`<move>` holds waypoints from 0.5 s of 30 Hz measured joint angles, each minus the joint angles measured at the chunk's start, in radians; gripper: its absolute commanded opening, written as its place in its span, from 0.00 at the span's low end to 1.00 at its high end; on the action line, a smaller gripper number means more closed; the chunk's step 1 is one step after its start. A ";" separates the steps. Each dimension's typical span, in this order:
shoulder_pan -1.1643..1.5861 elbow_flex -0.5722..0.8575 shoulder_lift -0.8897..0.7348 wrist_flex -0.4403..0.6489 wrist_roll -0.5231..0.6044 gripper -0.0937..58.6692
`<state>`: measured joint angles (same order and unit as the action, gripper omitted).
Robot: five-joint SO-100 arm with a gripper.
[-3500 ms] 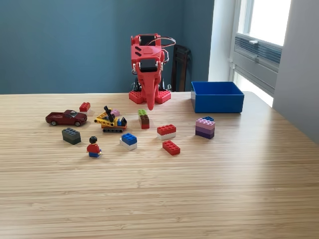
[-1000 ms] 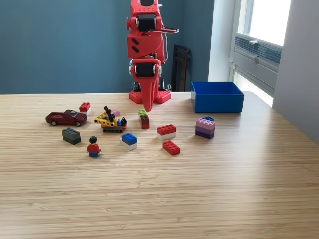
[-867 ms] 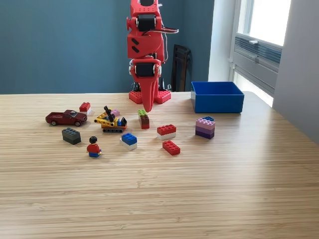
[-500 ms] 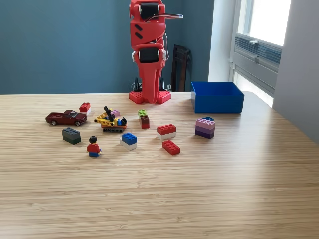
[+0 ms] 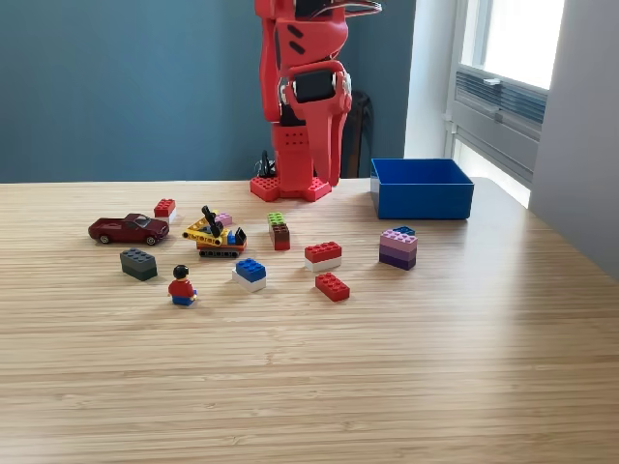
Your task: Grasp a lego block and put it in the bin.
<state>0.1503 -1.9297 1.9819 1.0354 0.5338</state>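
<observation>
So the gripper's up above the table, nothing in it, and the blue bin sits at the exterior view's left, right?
Not quite. The exterior view shows the bin at its right, near the window. The rest holds: the gripper hangs above the table, holding nothing.

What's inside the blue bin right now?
Nothing shows inside the bin: only the blue inner back wall is visible from the exterior view. The near wall hides the floor, so a low block there can't be ruled out.
</observation>
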 measured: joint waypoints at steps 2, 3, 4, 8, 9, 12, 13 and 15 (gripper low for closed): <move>0.002 0.032 -0.061 0.002 0.037 0.31; 0.002 0.049 -0.092 0.002 0.054 0.30; 0.000 0.066 -0.123 0.002 0.071 0.30; 0.002 0.138 -0.232 0.002 0.150 0.29; 0.002 0.156 -0.256 0.002 0.169 0.30; 0.002 0.216 -0.325 0.002 0.222 0.33; 0.002 0.236 -0.348 0.002 0.238 0.36; 0.002 0.273 -0.388 0.002 0.264 0.42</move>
<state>0.1519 -1.6567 1.5938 1.0370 0.7977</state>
